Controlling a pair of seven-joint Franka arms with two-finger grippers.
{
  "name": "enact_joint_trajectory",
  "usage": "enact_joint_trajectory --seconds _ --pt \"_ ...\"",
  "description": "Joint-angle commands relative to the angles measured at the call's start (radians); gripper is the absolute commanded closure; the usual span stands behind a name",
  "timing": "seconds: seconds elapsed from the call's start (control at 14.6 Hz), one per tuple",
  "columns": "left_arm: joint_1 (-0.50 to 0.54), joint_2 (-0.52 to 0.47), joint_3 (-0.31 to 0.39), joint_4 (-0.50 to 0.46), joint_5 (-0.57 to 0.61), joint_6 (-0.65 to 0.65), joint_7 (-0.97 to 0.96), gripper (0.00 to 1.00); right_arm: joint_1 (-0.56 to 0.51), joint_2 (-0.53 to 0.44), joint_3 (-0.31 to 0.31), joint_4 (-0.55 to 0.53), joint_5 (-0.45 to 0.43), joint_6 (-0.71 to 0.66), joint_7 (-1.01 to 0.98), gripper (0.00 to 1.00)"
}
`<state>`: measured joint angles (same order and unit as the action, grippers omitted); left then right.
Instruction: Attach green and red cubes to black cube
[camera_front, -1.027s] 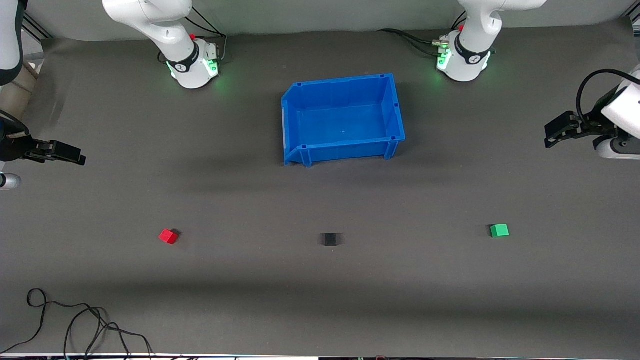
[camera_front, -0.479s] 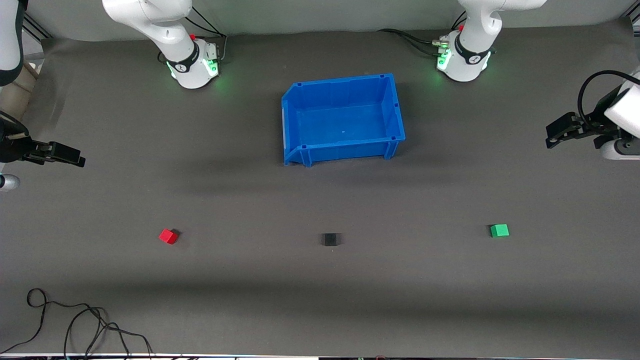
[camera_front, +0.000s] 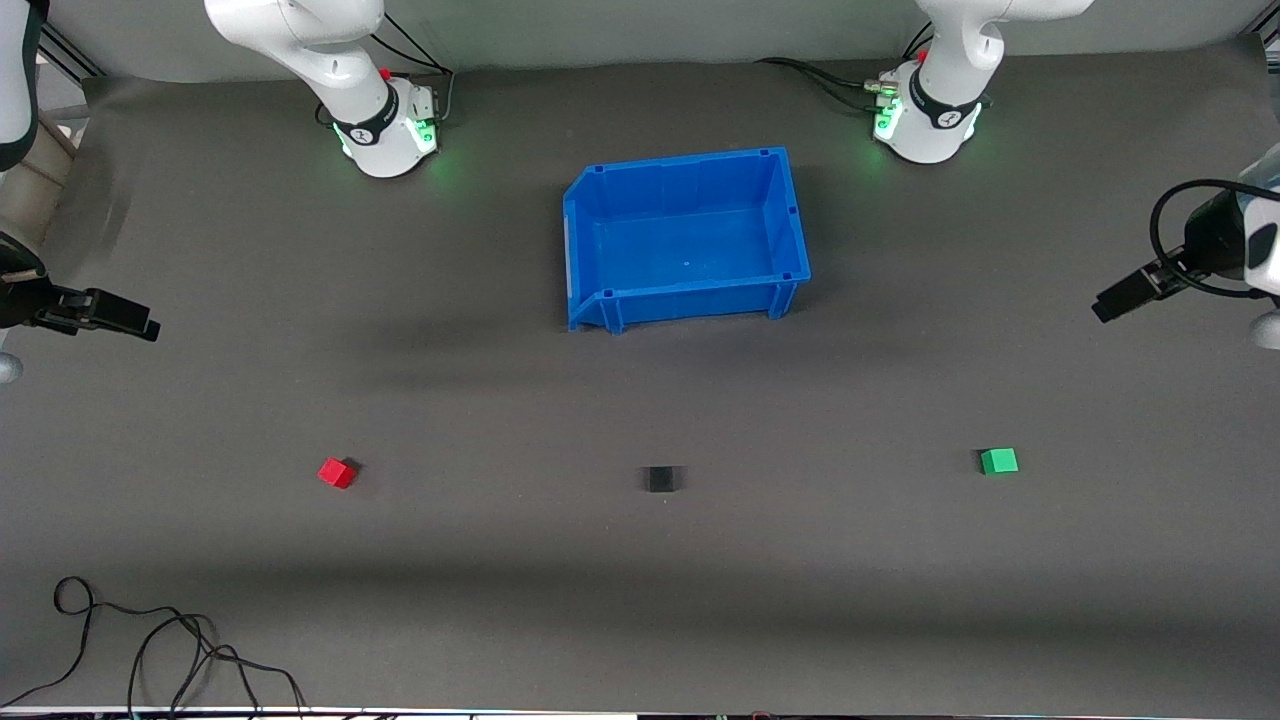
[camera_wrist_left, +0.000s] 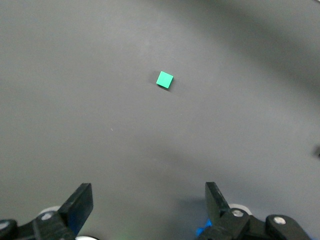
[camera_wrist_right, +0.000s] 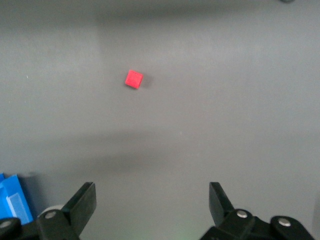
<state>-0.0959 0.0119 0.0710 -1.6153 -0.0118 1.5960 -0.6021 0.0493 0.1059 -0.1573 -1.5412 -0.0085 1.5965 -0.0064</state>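
The red cube (camera_front: 338, 472), the black cube (camera_front: 660, 479) and the green cube (camera_front: 999, 461) lie apart in a row on the grey mat, the black one in the middle. My left gripper (camera_front: 1108, 306) hangs open and empty in the air at the left arm's end of the table. Its wrist view shows the green cube (camera_wrist_left: 165, 79) well off from the open gripper (camera_wrist_left: 148, 210). My right gripper (camera_front: 145, 328) hangs open and empty at the right arm's end. Its wrist view shows the red cube (camera_wrist_right: 134, 79) well off from the open gripper (camera_wrist_right: 152, 207).
An empty blue bin (camera_front: 690, 300) stands mid-table, farther from the front camera than the cubes; a corner of it shows in the right wrist view (camera_wrist_right: 12, 202). A loose black cable (camera_front: 150, 640) lies at the near corner at the right arm's end.
The left gripper has turned and sunk a little toward the table's edge. The right gripper has drifted slightly outward and lower in the view. The cubes have not moved.
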Motion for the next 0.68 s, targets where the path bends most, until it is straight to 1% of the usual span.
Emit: enact_joint_trajectory --seconds 0.0,0.14,0.21,0.34,0.41,0.55,0.62 --pt "0.068 0.010 0.006 0.014 -0.112 -0.001 -0.230 0.00 -0.009 0.027 0.002 0.006 0.005 0.052 -0.049 0.00" --pt "0.123 0.016 0.006 0.012 -0.186 -0.004 -0.326 0.00 -0.002 0.055 0.002 -0.025 0.005 0.106 -0.029 0.00" --pt "0.145 0.019 0.006 0.012 -0.201 -0.004 -0.382 0.00 0.001 0.064 0.004 -0.055 0.005 0.149 -0.006 0.00" --pt "0.160 0.023 0.006 0.008 -0.223 0.001 -0.482 0.00 0.001 0.093 0.008 -0.098 0.024 0.222 0.110 0.02" --pt "0.162 0.034 0.007 0.008 -0.227 0.005 -0.561 0.00 0.001 0.113 0.007 -0.102 0.057 0.241 0.137 0.05" --pt "0.172 0.052 0.007 0.005 -0.231 0.036 -0.735 0.00 -0.009 0.158 0.005 -0.100 0.143 0.270 0.176 0.06" --pt "0.192 0.072 0.006 0.005 -0.235 0.057 -0.793 0.00 -0.014 0.181 0.004 -0.102 0.169 0.284 0.215 0.06"
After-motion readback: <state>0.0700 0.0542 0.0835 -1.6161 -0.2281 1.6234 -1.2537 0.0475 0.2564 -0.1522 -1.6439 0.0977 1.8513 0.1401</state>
